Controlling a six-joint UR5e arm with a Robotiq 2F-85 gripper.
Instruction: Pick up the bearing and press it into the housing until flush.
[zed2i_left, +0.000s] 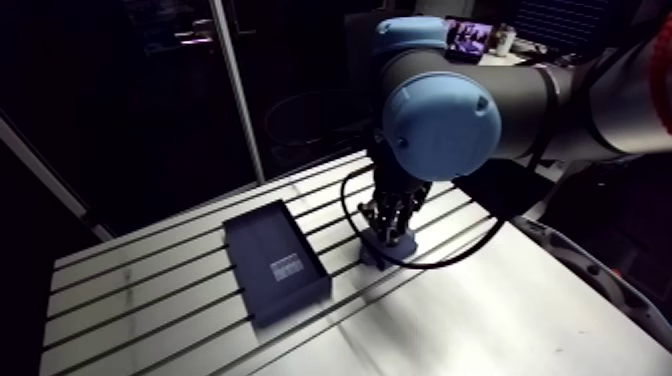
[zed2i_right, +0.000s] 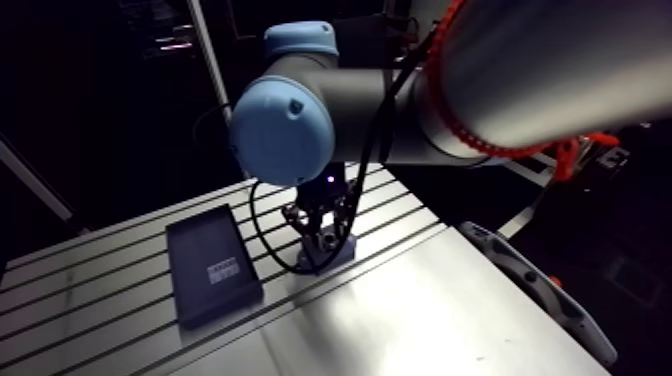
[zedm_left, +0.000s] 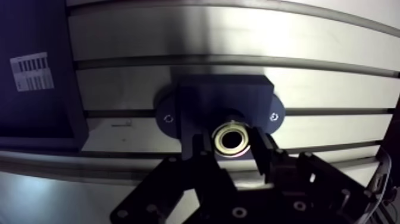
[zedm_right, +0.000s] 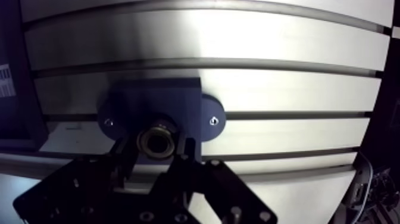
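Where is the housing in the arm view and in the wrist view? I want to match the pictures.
Arm view: the housing sits under the gripper, beside the tray.
Wrist view: the housing is just ahead of the fingers, which hold the bearing at its near edge.
Shared landmark: the white label on the tray, to one side of the housing.
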